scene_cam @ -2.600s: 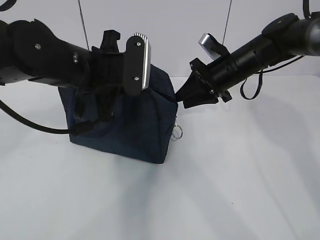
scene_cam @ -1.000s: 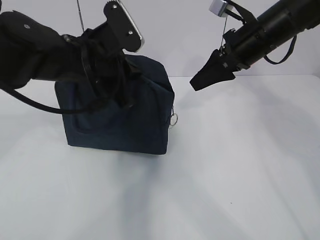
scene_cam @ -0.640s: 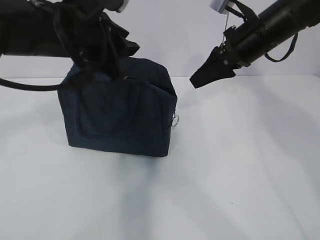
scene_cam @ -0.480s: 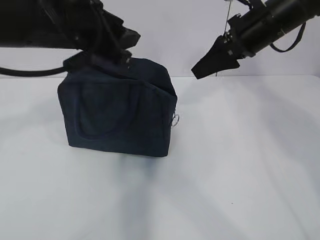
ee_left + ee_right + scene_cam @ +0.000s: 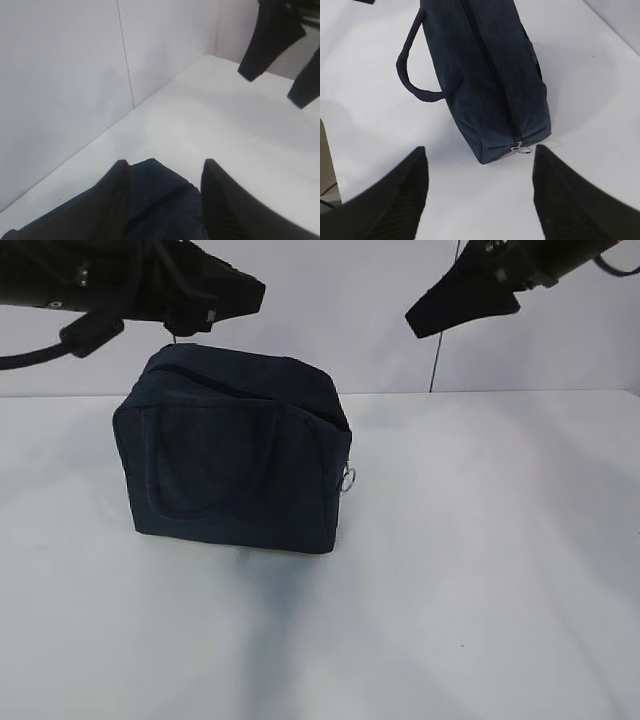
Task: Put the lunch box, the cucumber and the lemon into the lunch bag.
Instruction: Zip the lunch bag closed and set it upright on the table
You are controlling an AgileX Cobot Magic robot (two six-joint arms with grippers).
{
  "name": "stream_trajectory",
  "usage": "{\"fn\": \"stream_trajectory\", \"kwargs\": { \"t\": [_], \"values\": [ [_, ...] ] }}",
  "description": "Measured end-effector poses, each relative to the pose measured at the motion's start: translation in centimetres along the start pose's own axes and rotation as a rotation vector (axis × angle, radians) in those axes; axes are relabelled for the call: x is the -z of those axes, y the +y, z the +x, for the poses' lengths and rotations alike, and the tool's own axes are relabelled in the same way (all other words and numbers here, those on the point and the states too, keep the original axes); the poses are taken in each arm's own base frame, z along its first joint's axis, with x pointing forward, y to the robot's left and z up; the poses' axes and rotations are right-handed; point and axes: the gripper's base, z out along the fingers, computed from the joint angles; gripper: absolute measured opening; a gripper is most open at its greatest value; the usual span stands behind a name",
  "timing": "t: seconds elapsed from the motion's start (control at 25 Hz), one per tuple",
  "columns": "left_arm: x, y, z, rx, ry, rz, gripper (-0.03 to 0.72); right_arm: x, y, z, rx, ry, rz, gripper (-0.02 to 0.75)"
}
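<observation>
The dark navy lunch bag (image 5: pixel 235 455) stands on the white table, its zipper drawn shut along the top, with the silver ring pull (image 5: pixel 347 479) hanging at its right end. One loop handle lies flat against the front. My left gripper (image 5: pixel 245 292) is open and empty, raised above the bag's top left. My right gripper (image 5: pixel 425 318) is open and empty, high above and right of the bag. The right wrist view looks down on the bag (image 5: pixel 485 70), its ring pull (image 5: pixel 521 149) and a handle (image 5: pixel 407 70). The lunch box, cucumber and lemon are out of view.
A white wall (image 5: pixel 350 330) with a vertical seam stands close behind the bag. The white table (image 5: pixel 480 570) stretches in front and to the right. The left wrist view shows the bag's top (image 5: pixel 160 200) between my fingers and the table's back corner.
My left gripper has let go of the bag's handles and risen up and left; the handles now lie down against the bag. My right gripper has risen and drawn back to the upper right.
</observation>
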Motion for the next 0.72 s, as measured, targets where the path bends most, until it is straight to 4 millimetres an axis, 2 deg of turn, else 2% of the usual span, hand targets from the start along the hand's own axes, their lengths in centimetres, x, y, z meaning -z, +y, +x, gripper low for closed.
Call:
{"fn": "stream_trajectory", "kwargs": {
  "t": [0.28,0.48,0.72],
  "values": [
    [2.2,0.1,-1.0,-0.004,-0.009,0.007,0.345,3.4,2.3,-0.9,0.014,0.032,0.097,0.498],
    [5.1,0.1,-1.7,0.008,0.035,-0.003,0.345,6.2,5.1,-1.4,0.037,0.007,0.144,0.498],
    [9.3,0.8,-1.1,0.119,0.176,0.035,0.345,8.3,8.8,-0.3,0.035,-0.003,0.156,0.497]
  ]
}}
